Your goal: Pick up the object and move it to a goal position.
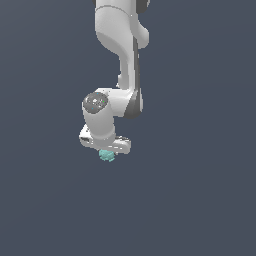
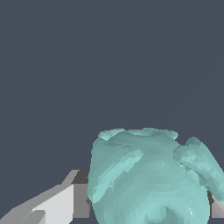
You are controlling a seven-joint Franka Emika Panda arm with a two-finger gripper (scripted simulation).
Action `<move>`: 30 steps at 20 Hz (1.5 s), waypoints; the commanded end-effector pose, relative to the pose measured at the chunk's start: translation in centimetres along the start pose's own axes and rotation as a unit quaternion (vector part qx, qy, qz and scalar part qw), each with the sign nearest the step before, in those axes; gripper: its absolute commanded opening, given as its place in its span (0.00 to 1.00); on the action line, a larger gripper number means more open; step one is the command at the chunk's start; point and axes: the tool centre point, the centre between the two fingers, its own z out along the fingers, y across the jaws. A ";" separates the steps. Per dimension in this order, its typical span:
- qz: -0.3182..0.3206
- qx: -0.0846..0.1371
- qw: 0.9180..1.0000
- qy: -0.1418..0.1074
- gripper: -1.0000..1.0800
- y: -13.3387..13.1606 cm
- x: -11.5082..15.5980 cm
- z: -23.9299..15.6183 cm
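Observation:
The object (image 1: 106, 156) is a small teal, bumpy blob that pokes out just under the white hand of the arm in the exterior view. My gripper (image 1: 106, 153) points down over it, and the fingers are hidden behind the hand and the blob. The wrist view is filled low down by the object (image 2: 148, 175), which sits between the two fingers. One grey finger (image 2: 65, 201) presses against one side. The other finger (image 2: 217, 209) shows only as a sliver at the frame edge, against the opposite side. The gripper (image 2: 148, 208) is shut on the blob.
Around the arm there is only a plain dark grey-blue surface. The white arm links (image 1: 120, 60) rise above the hand toward the top of the exterior view.

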 end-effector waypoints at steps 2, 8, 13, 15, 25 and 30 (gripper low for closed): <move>0.000 0.000 1.000 0.000 0.00 0.3 1.3 -2.5; 0.000 0.000 1.000 0.000 0.00 1.0 3.9 -7.5; 0.000 0.000 1.000 0.000 0.00 1.5 6.0 -11.3; 0.000 0.000 1.000 0.000 0.00 1.6 6.8 -12.6; 0.000 0.000 1.000 0.000 0.00 2.2 9.6 -17.3; 0.000 0.000 1.000 0.000 0.00 2.3 10.3 -18.4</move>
